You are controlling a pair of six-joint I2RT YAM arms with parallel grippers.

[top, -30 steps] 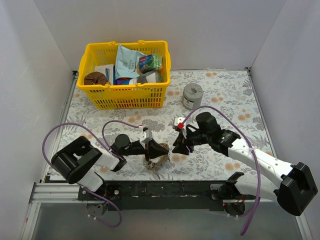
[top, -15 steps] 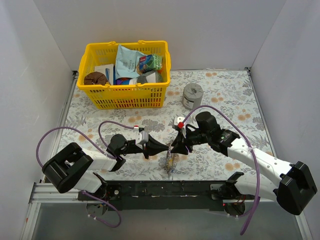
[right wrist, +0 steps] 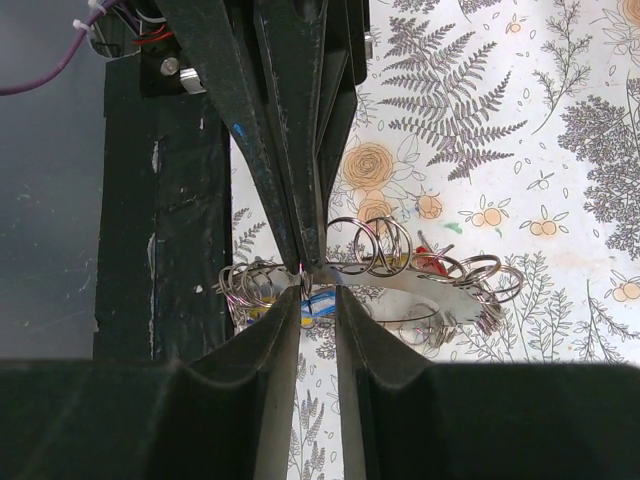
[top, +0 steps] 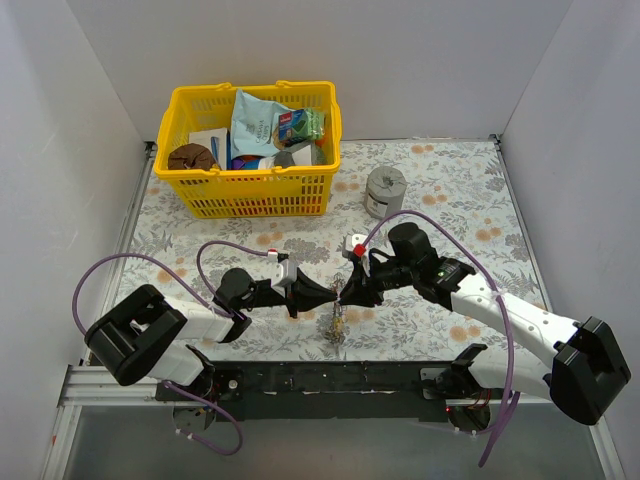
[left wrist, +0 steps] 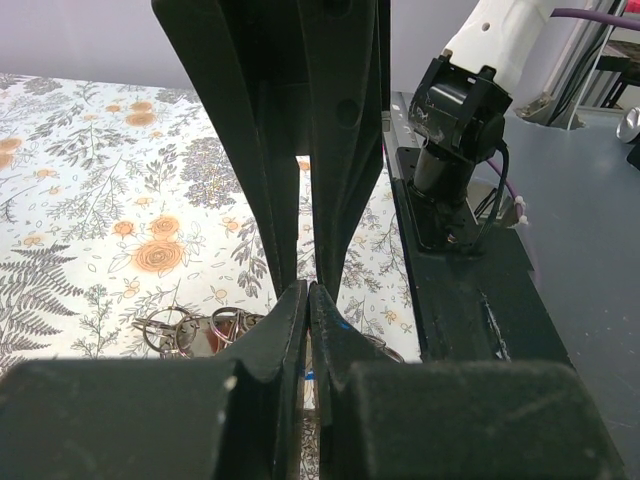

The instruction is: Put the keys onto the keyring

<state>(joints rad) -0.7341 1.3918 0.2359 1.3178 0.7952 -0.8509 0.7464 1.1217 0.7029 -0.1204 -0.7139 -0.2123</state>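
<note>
Floral tablecloth (top: 450,190); L fingers (left wrist: 268,345) clamped on keyring (right wrist: 420,286); R fingers (right wrist: 268,345): can't tell.

Keys (top: 338,325), keyring (right wrist: 400,285) at table (top: 450,190) front — basket (top: 250,195) behind-left, cylinder (top: 385,190) behind-right.

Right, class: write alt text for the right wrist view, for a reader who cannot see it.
The left fingers, entering from the top, pinch the keyring, a flat silver band crowded with small wire rings; the right fingers rise from the bottom, narrowly apart around a blue tag. Floral tablecloth lies behind, a dark rail at left.
</note>
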